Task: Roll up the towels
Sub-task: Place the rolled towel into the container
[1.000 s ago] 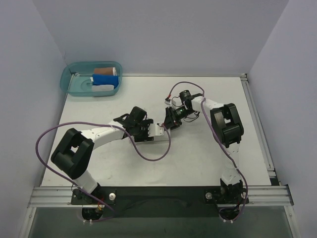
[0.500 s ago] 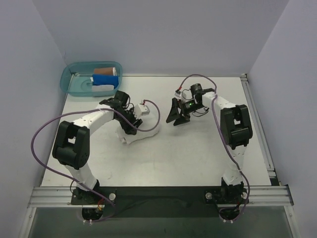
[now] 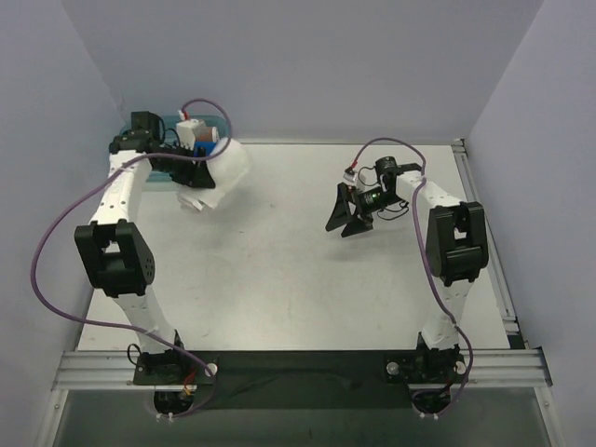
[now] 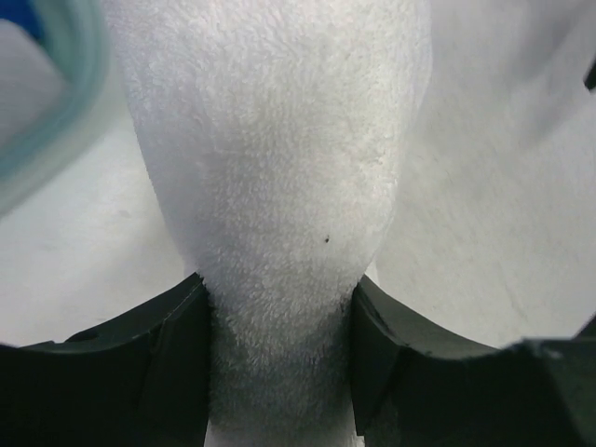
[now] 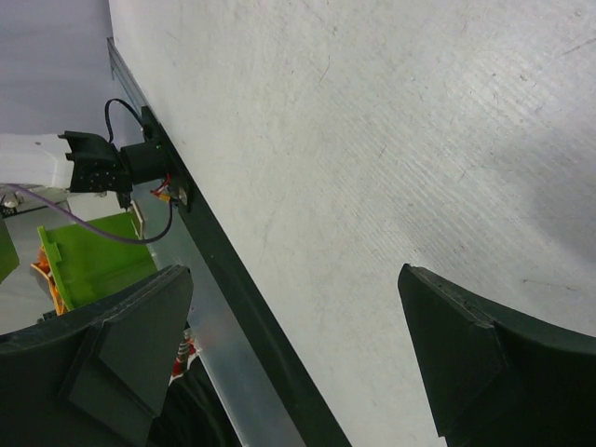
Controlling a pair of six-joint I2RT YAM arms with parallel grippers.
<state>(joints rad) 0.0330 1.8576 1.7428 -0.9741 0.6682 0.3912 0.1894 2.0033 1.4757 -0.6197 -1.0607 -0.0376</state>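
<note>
A rolled white towel (image 3: 226, 168) hangs in the air at the far left, beside the teal bin (image 3: 223, 124). My left gripper (image 3: 200, 170) is shut on it. In the left wrist view the terry cloth towel (image 4: 279, 168) fills the space between both fingers (image 4: 177, 354), pinched at its lower end, and my left gripper (image 4: 279, 358) sits just right of the bin's rim (image 4: 65, 112). My right gripper (image 3: 346, 220) hovers over the table right of centre. It stands wide open with nothing between its fingers (image 5: 466, 363), as the right wrist view of the gripper (image 5: 298, 345) shows.
The teal bin holds a blue towel (image 3: 212, 147); the left arm covers part of its contents. The white table (image 3: 307, 279) runs to a metal rail (image 5: 223, 326) at its near edge and another rail (image 3: 480, 223) on the right.
The left arm swung from the table's middle to the far left by the bin, carrying the white towel. The right gripper let go of it, opened wide and drew back to the right.
</note>
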